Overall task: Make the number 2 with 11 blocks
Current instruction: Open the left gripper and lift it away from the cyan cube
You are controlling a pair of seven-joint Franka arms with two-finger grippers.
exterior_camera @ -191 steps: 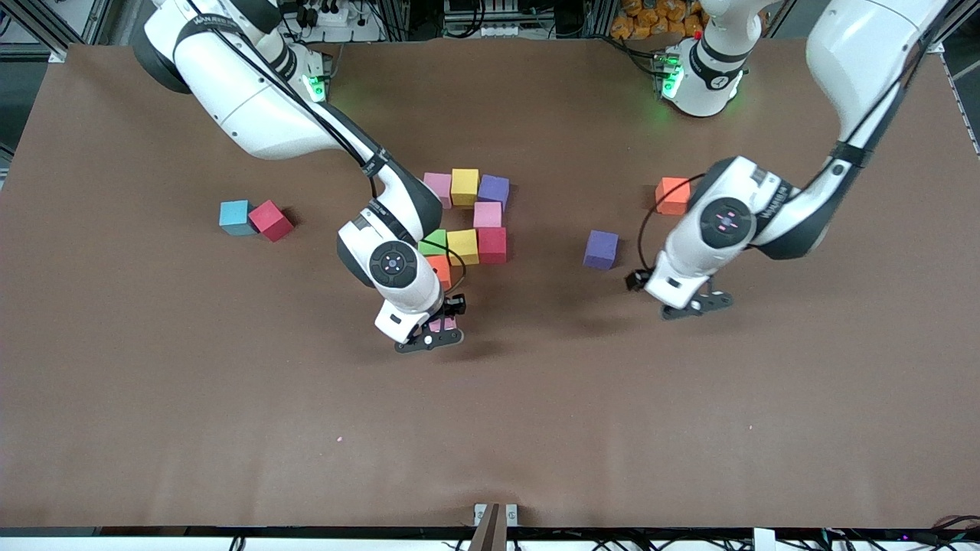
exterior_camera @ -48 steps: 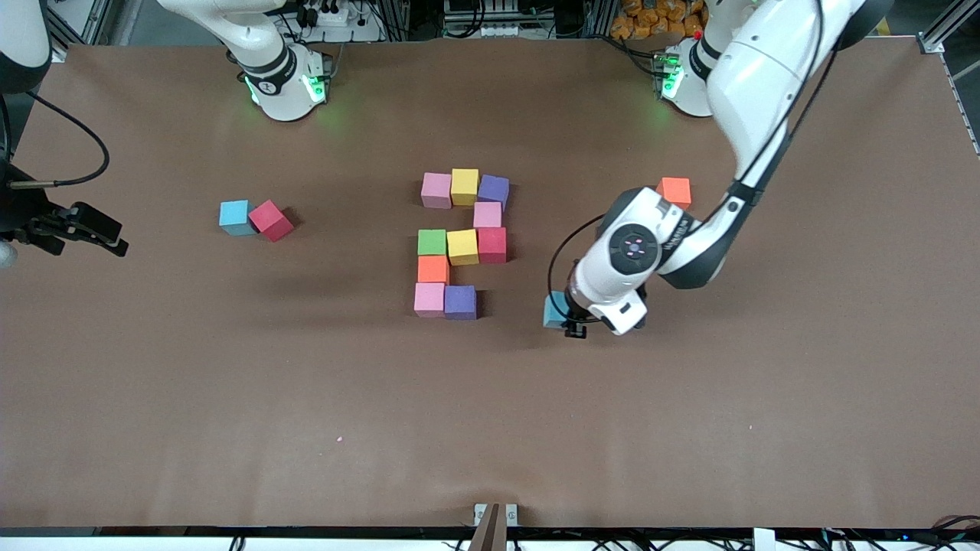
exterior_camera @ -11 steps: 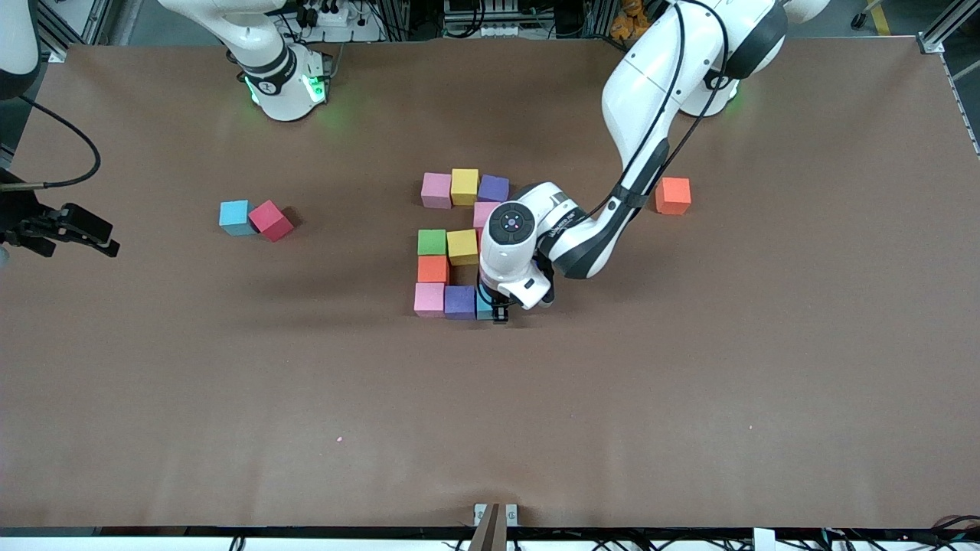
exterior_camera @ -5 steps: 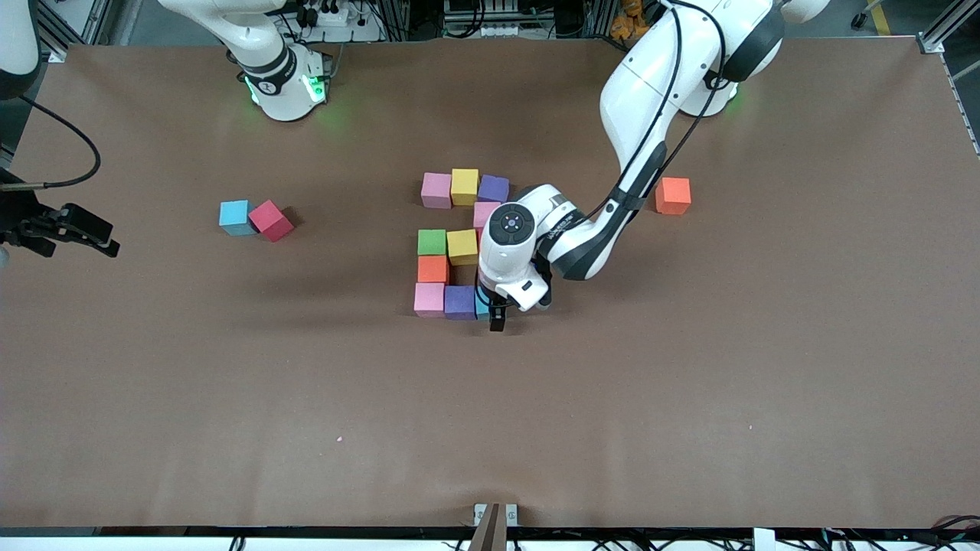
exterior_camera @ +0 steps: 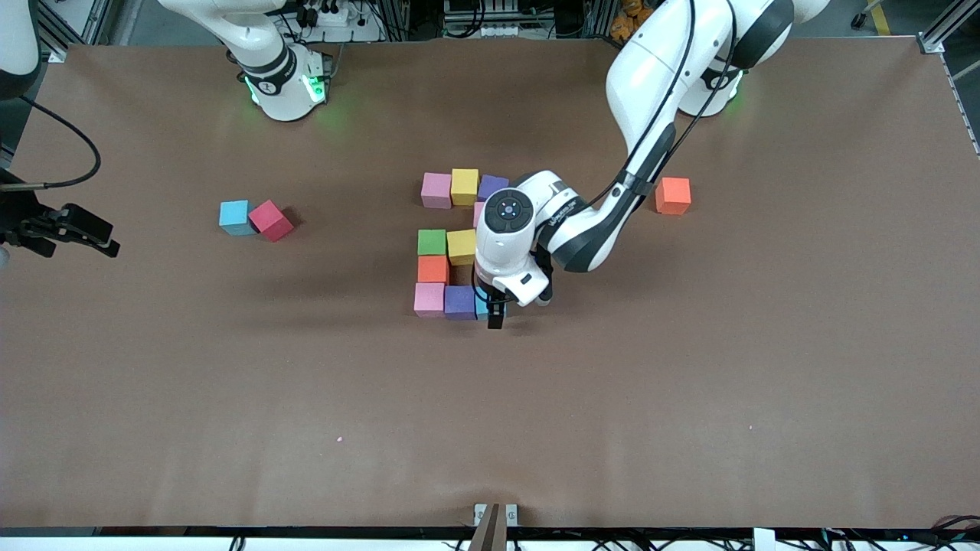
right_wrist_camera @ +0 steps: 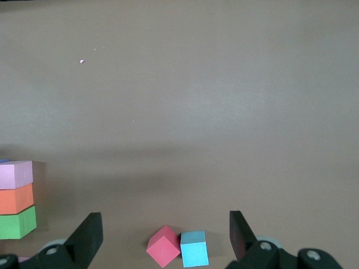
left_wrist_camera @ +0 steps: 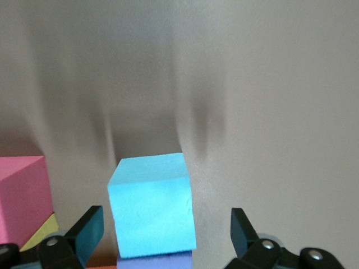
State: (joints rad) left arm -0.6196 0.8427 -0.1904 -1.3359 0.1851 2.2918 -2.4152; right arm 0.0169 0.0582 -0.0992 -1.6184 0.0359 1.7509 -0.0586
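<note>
The left hand (exterior_camera: pixel 495 310) is low over the nearest row of the number 2 (exterior_camera: pixel 459 241), its fingers (left_wrist_camera: pixel 90 230) spread wide on either side of a light blue block (left_wrist_camera: pixel 151 204) without touching it. That block sits on the surface (exterior_camera: pixel 689 367), touching the purple block (exterior_camera: pixel 460 301) beside it, with the pink block (exterior_camera: pixel 429 299) at the row's other end. The left hand holds nothing.

The digit lies near the middle of the surface. Its farthest row reads pink (exterior_camera: pixel 436 190), yellow (exterior_camera: pixel 465 186), purple (exterior_camera: pixel 492 186). Below that, the left arm covers much of the figure, leaving a green block (exterior_camera: pixel 432 242) and a yellow block (exterior_camera: pixel 462 246) of the middle row in sight, with an orange block (exterior_camera: pixel 432 268) joining green to the nearest row.

A spare orange block (exterior_camera: pixel 673 195) sits alone toward the left arm's end. A blue block (exterior_camera: pixel 234 217) and a red block (exterior_camera: pixel 270 220) touch each other toward the right arm's end.

The right hand (exterior_camera: pixel 73 229) waits high over the right arm's end of the surface, wide open and empty; its wrist view shows the spare red and blue pair on the surface between its fingers (right_wrist_camera: pixel 87 235)
</note>
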